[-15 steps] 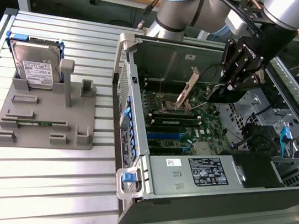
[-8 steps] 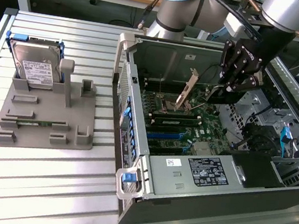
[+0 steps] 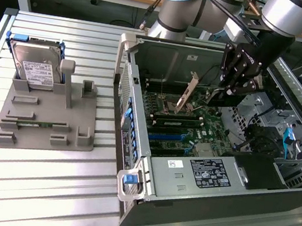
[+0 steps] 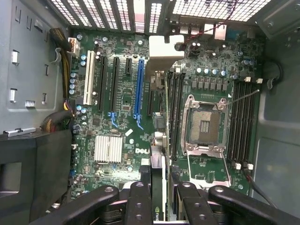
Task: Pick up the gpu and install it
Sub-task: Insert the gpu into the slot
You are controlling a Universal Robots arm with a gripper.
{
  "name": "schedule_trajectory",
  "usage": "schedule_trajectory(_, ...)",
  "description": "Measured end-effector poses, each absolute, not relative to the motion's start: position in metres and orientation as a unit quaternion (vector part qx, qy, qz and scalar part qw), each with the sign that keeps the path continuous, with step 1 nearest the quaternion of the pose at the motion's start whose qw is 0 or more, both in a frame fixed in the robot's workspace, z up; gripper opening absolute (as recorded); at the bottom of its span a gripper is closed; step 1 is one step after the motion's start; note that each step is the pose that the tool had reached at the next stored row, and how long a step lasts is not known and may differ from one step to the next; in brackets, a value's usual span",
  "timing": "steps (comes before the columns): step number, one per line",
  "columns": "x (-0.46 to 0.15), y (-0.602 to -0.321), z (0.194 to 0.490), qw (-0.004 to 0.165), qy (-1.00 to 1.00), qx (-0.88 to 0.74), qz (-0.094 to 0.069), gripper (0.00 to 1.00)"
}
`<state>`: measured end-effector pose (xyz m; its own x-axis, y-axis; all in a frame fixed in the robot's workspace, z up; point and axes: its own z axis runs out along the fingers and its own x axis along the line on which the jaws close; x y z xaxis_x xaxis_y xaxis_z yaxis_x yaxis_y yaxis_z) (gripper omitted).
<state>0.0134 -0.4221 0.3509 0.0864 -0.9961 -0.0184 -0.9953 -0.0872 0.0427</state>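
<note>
We can read a "DELL" mark on the motherboard (image 4: 117, 117) in the wrist view, plus what looks like a green NVIDIA logo on the gpu (image 4: 158, 183) right by the fingers. The gripper (image 4: 159, 197) is pinching the gpu edge-on, card hanging straight below it over the open PC case (image 3: 135, 144), above the memory slots. The hard drive (image 3: 34, 65) on the grey holder (image 3: 44, 115) has a white label, too small to read.

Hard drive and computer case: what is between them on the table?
Exterior view: two upright posts of the grey fixture, then a bare strip of table.
</note>
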Motion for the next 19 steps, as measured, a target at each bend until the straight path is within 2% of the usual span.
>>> schedule_trajectory(19, 0.013, -0.422, 0.335, 0.009, -0.675, 0.737, -0.022, 0.27)
